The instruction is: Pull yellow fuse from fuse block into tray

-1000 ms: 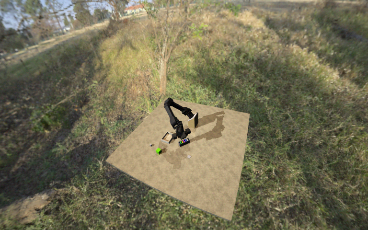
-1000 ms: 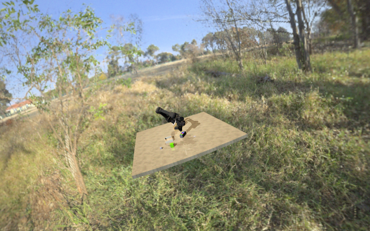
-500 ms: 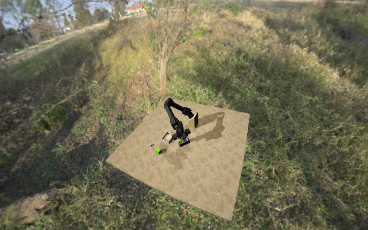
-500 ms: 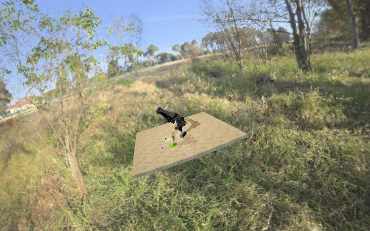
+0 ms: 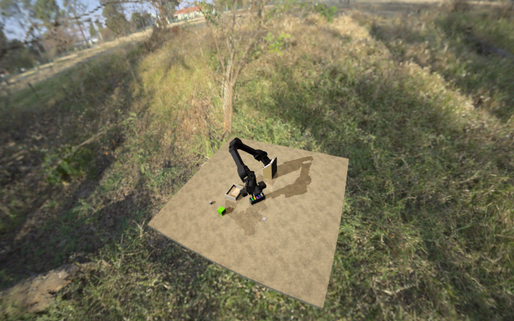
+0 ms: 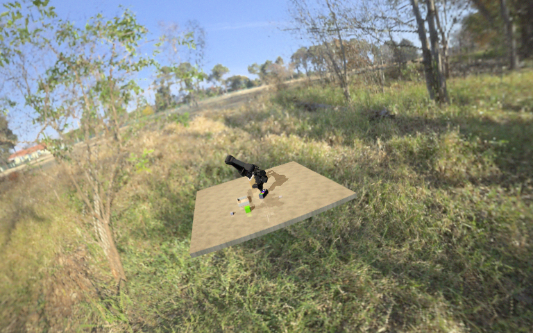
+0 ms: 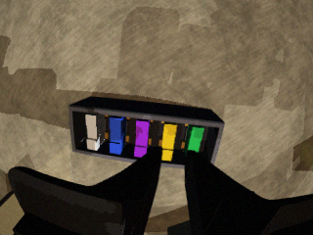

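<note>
A dark fuse block lies on the sandy board. It holds a row of white, blue, purple, yellow and green fuses. The yellow fuse sits in its slot, second from the right. My gripper hangs just above the block. Its two black fingers stand narrowly apart, one on each side of the yellow fuse's near end, and nothing is held between them. The tray is a small pale box just left of the block.
A green cube lies in front of the tray. A tall tan box stands behind the arm. Grass surrounds the board.
</note>
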`<state>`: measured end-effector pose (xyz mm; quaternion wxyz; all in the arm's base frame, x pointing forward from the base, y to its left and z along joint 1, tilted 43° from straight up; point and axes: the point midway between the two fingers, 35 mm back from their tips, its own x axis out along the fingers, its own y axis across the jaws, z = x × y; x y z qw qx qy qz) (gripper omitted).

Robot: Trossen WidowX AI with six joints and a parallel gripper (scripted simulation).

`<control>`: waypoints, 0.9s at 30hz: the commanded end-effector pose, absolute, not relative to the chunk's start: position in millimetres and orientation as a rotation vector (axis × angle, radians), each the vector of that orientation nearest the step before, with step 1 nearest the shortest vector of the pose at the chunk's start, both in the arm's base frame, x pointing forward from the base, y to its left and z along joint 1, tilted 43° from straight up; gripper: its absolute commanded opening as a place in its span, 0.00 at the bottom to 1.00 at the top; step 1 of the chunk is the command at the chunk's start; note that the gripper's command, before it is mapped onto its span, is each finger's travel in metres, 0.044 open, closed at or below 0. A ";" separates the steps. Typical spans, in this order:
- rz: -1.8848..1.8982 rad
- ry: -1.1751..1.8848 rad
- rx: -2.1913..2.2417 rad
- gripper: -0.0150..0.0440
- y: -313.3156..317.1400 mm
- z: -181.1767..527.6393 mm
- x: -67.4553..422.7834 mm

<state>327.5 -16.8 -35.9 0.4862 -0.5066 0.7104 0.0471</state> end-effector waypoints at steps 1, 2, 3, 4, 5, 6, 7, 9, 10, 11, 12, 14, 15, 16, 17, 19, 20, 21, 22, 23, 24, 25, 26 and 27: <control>0.118 1.743 -1.240 0.38 -22.1 -41.8 323.8; 0.118 1.743 -1.240 0.38 -22.8 -42.6 323.8; 0.118 1.743 -1.240 0.38 -23.5 -43.3 323.7; 0.118 1.743 -1.240 0.38 -24.1 -44.0 323.7; 0.118 1.743 -1.240 0.38 -24.7 -44.8 323.7; 0.118 1.743 -1.240 0.38 -25.3 -45.5 323.6; 0.117 1.743 -1.240 0.38 -25.9 -46.3 323.6; 0.117 1.743 -1.240 0.38 -27.0 -47.6 323.5; 0.117 1.743 -1.240 0.38 -27.3 -48.0 323.5; 0.117 1.743 -1.240 0.38 -27.4 -48.1 323.5; 0.117 1.743 -1.240 0.38 -27.4 -48.1 323.5; 0.117 1.743 -1.240 0.38 -27.4 -48.1 323.5; 0.117 1.743 -1.240 0.38 -27.4 -48.1 323.5; 0.117 1.743 -1.240 0.38 -27.4 -48.1 323.5; 0.117 1.743 -1.240 0.38 -27.4 -48.1 323.5; 0.117 1.743 -1.240 0.38 -27.4 -48.1 323.5; 0.117 1.743 -1.240 0.38 -27.4 -48.1 323.5; 0.117 1.743 -1.240 0.38 -27.4 -48.1 323.5; 0.117 1.743 -1.240 0.38 -27.5 -48.2 323.5; 0.117 1.743 -1.240 0.38 -27.8 -48.5 323.5; 0.117 1.743 -1.240 0.38 -28.1 -48.8 323.5; 0.117 1.743 -1.240 0.38 -28.5 -49.3 323.5; 0.117 1.743 -1.240 0.38 -29.0 -49.8 323.5; 0.117 1.743 -1.240 0.38 -29.6 -50.4 323.4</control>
